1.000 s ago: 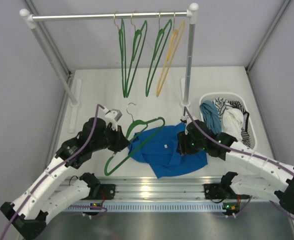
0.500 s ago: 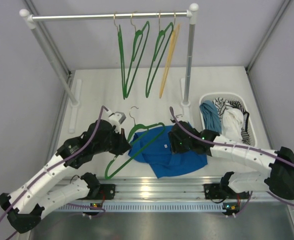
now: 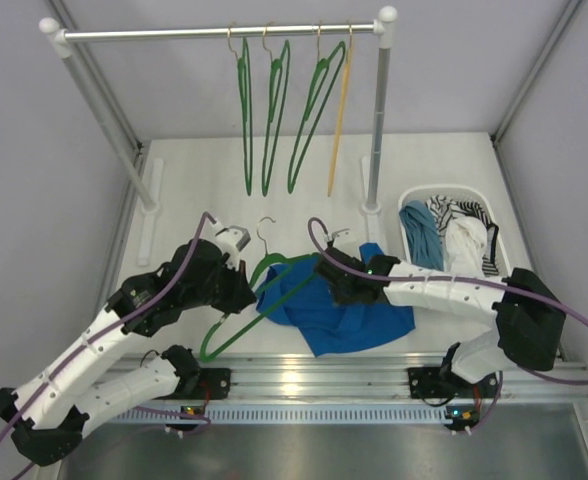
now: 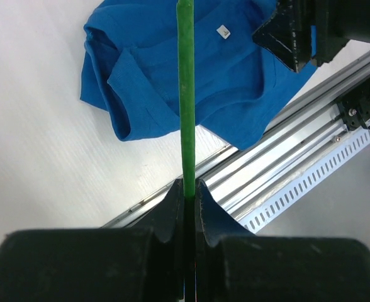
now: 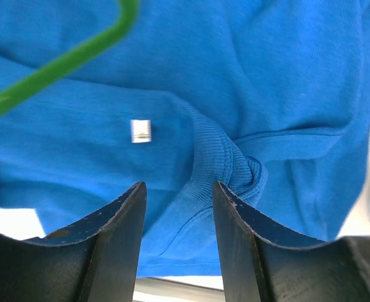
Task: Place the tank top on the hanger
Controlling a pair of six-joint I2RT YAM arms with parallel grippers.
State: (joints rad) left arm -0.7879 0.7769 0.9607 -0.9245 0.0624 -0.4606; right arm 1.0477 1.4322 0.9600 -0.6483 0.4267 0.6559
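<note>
The royal-blue tank top (image 3: 359, 318) lies crumpled on the table near the front edge. A green hanger (image 3: 229, 338) lies slanted across its left side, its wire hook pointing to the back. My left gripper (image 3: 249, 293) is shut on the hanger's thin bar (image 4: 185, 94), which runs straight out from between the jaws (image 4: 188, 189) over the tank top (image 4: 235, 82). My right gripper (image 3: 329, 268) hovers open over the top's upper left part. In the right wrist view its fingers (image 5: 179, 185) straddle a ribbed fold of the tank top (image 5: 235, 94), with the hanger (image 5: 65, 63) crossing the upper left.
A clothes rail (image 3: 214, 33) at the back carries three green hangers (image 3: 274, 110) and a yellow-orange one (image 3: 339, 110). A white basket (image 3: 506, 262) of other clothes stands at the right. An aluminium rail (image 3: 314, 378) runs along the near edge.
My right gripper has moved left across the tank top toward the hanger. The left gripper has stayed shut on the hanger and shifted it slightly. The hangers on the rail have swung.
</note>
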